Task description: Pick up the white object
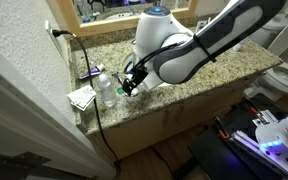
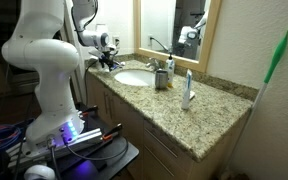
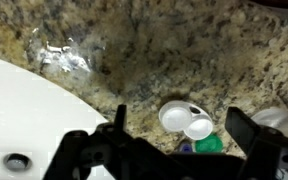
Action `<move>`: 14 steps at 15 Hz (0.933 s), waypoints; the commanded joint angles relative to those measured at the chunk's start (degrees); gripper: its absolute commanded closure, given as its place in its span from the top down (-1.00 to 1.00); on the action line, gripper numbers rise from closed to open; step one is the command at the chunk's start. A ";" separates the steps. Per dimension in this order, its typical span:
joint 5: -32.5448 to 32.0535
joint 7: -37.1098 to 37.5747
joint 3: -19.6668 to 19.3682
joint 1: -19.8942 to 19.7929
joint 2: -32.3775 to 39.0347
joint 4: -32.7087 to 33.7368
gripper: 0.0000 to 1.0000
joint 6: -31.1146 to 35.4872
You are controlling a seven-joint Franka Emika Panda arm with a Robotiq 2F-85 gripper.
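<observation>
The pincer hangs low over the speckled stone counter with its jaws spread wide and nothing between them. The white object lies on the counter just ahead of the pincer. In the wrist view it sits within the gap, off centre and nearer to one finger than to the other. It looks like two round white parts joined side by side. Its long axis runs slantwise across the gap, neither in line with the fingers nor square to them, so I judge the wrist may need a small turn and a short reach forward before coming down. With only one arm here, there is no choice of hand. A green piece touches the object's near edge and is partly covered by the pincer body, and I cannot tell whether the two are one thing. Beyond the nearer finger a second pale shape is cut off by the frame. Further ahead and to the far side lies a crumpled whitish patch, too blurred to show detail, and the sink curves away beside the other finger. In the second exterior view the white object is too small to pick out.
</observation>
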 commanded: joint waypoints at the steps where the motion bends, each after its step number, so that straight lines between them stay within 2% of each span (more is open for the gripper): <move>1: 0.43 -0.37 -0.53 0.36 -0.09 -0.02 1.00 -0.05; 2: 1.10 -1.06 -0.06 -0.05 -0.09 -0.11 0.50 -0.30; 4: 1.13 -1.12 0.04 -0.02 0.06 -0.02 0.33 -0.15; 12: 1.28 -1.35 0.25 -0.11 -0.14 -0.01 -0.81 -0.67; 13: 1.28 -1.40 0.28 -0.13 -0.25 0.13 -0.94 -0.79; 14: 1.22 -1.36 0.25 -0.10 -0.26 0.18 -0.99 -0.89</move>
